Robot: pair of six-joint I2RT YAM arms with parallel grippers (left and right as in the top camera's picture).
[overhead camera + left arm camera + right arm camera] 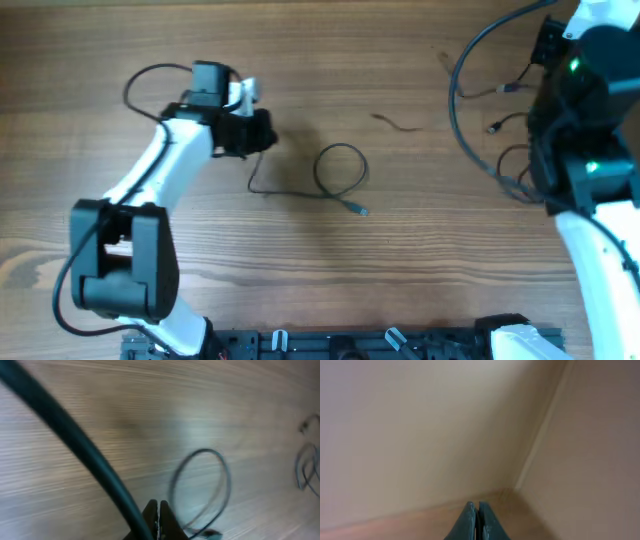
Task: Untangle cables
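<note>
One thin black cable lies mid-table in a loop, its small plug at the lower right. Its other end runs left and up under my left gripper. In the left wrist view that loop lies just beyond the shut gripper, and I see no cord between the fingertips; the view is blurred. More thin cables with plugs lie bunched beside the right arm. My right gripper is shut with nothing in it and faces a bare wall corner, away from the table.
A short brown strand lies on the wood between the loop and the right-hand bunch. The left arm's own thick black wire crosses the left wrist view. A black rail runs along the near table edge.
</note>
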